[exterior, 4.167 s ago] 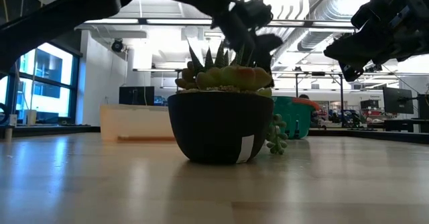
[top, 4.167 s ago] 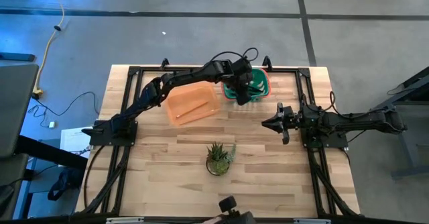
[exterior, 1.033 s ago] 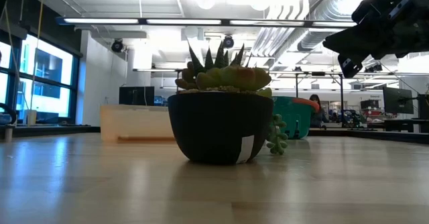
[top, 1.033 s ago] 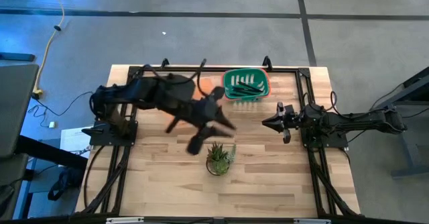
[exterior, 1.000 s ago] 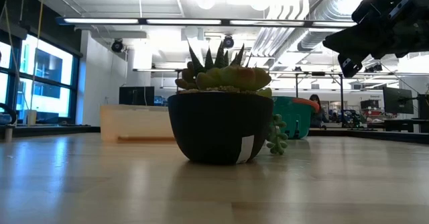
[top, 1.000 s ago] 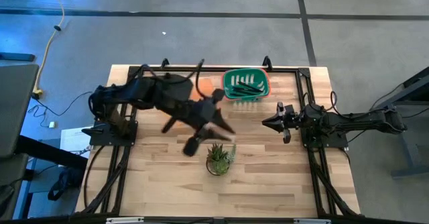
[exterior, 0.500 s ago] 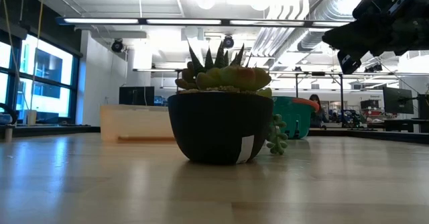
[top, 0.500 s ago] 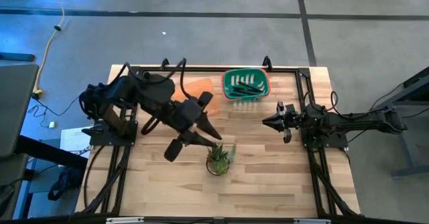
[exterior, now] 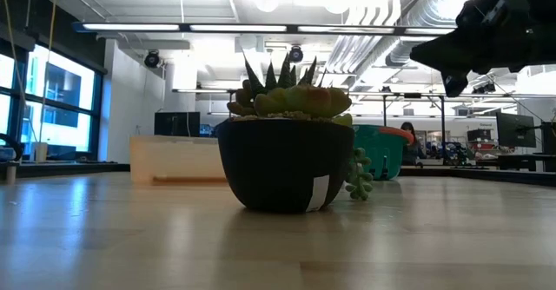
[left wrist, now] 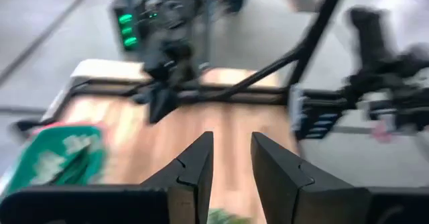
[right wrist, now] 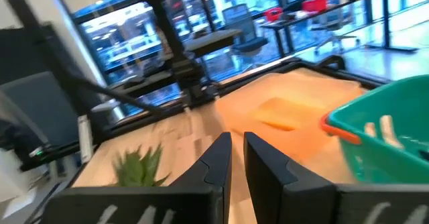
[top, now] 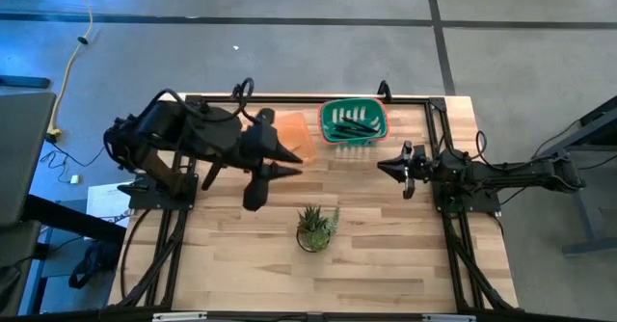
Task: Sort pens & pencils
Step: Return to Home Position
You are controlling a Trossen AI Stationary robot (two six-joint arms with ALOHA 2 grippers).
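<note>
Several dark pens (top: 353, 122) lie in the green basket (top: 353, 137) at the table's far edge. The basket also shows in the right wrist view (right wrist: 389, 140). The orange tray (top: 290, 125) sits left of the basket and is half covered by my left arm. I cannot make out the pencils in it. My left gripper (top: 295, 164) hangs open and empty over the table, near the tray and above the wood (left wrist: 231, 158). My right gripper (top: 382, 165) hovers shut right of the basket, pointing toward the table's left (right wrist: 238, 158).
A potted succulent (top: 316, 228) stands mid-table toward the near edge, and its dark pot (exterior: 285, 167) fills the low view. Black frame rails (top: 289, 98) run along the far and side edges. Bare wood lies between the plant and the basket.
My left arm has drawn back from beside the plant toward the table's left and far side, so its empty gripper now hangs near the orange tray. My right gripper has shifted slightly toward the far edge. The basket, tray and plant have stayed put.
</note>
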